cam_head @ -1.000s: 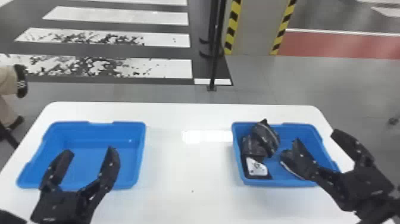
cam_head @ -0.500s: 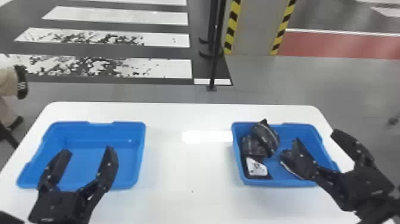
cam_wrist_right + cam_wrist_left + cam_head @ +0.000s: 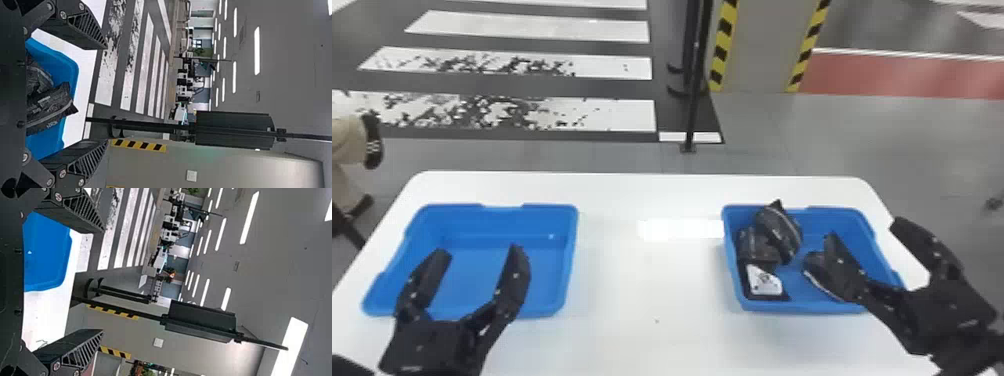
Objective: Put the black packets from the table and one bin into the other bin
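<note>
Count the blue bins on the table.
2: the left bin sits toward the left end of the table, and the right bin, with black packets in it, toward the right end.

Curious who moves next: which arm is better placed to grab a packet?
Probably right: the right tool is open by the black packets in one blue bin; the left tool is at the other.

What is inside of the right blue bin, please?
Black packets heaped at its left, one with a white label; another packet is partly hidden by the right gripper. What the packets cover cannot be seen.
</note>
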Action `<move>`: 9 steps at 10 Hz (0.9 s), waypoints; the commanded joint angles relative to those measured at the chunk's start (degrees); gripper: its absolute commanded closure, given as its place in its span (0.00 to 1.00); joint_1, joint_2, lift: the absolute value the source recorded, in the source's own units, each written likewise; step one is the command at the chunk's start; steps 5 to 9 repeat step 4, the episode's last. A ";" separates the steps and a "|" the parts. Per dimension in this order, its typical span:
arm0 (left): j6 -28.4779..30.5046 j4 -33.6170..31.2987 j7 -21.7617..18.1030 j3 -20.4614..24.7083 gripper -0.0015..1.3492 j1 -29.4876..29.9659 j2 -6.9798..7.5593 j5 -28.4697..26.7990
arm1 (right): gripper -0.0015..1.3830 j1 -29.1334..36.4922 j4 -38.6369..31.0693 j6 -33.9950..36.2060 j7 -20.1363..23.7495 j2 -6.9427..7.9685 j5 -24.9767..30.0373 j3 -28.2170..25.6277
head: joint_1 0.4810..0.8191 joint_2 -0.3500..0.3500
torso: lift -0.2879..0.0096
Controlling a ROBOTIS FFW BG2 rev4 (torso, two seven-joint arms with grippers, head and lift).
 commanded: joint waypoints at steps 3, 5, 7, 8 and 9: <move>0.10 0.00 0.00 -0.10 0.10 -0.23 0.06 -0.12 | 0.14 -0.14 0.24 0.00 0.00 0.00 -0.01 0.10 | 0.63 0.37 | 0.60; 0.24 0.00 0.00 -0.10 0.10 -0.23 0.06 -0.01 | 0.14 -0.14 0.24 0.00 0.00 0.00 -0.01 -0.01 | 0.63 0.37 | 0.60; 0.24 0.00 0.00 -0.10 0.10 -0.23 0.06 -0.01 | 0.14 -0.14 0.24 0.00 0.00 0.00 -0.01 -0.01 | 0.63 0.37 | 0.60; 0.24 0.00 0.00 -0.10 0.10 -0.23 0.06 -0.01 | 0.14 -0.14 0.24 0.00 0.00 0.00 -0.01 -0.01 | 0.63 0.37 | 0.60; 0.24 0.00 0.00 -0.10 0.10 -0.23 0.06 -0.01 | 0.14 -0.14 0.24 0.00 0.00 0.00 -0.01 -0.01 | 0.63 0.37 | 0.60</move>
